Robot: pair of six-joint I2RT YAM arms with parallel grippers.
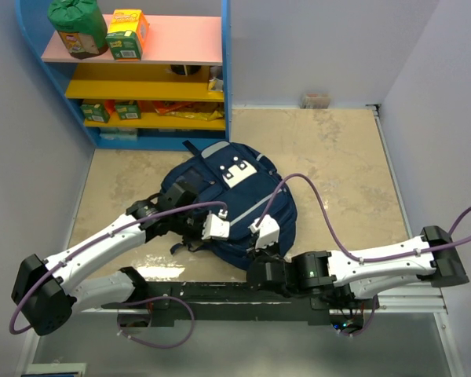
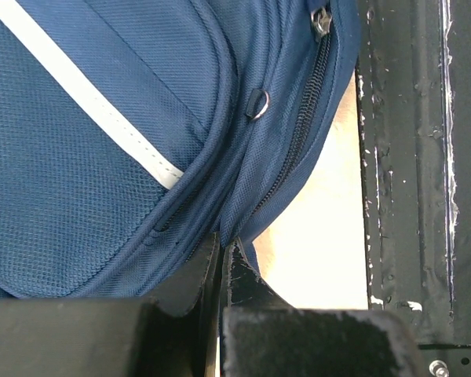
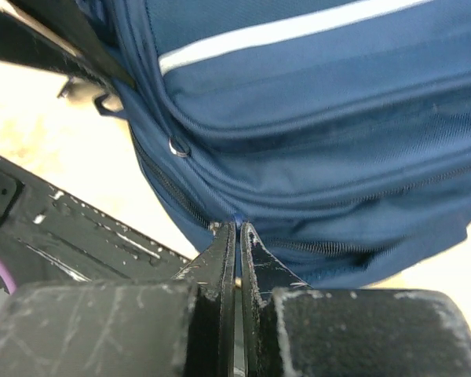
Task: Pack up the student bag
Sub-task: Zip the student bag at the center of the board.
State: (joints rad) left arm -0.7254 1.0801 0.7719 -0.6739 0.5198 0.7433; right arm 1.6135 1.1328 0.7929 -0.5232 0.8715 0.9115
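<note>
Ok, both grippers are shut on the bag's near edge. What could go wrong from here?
1. The left gripper pinches only a sliver of the bag's fabric by the zip's end and the right gripper only the zip's pull tab, so a pull may slip off.
2. The zip looks closed; tugging might drag the whole bag rather than open it.
3. The right arm's purple cable arcs over the bag and could snag.

Navy-blue student bag [image 1: 228, 204] in a fine woven texture, with a white square patch [image 1: 237, 174] bearing small dark marks and a thin pale grey stripe [image 2: 86, 94]. The table [image 1: 337, 157] is beige and marbled. The robot arms [image 1: 94, 251] are white with black joints and purple cables [image 1: 298, 177]. The shelf unit [image 1: 226, 71] has a blue frame, a pink top board [image 1: 173, 39] and yellow lower boards [image 1: 133, 82].
</note>
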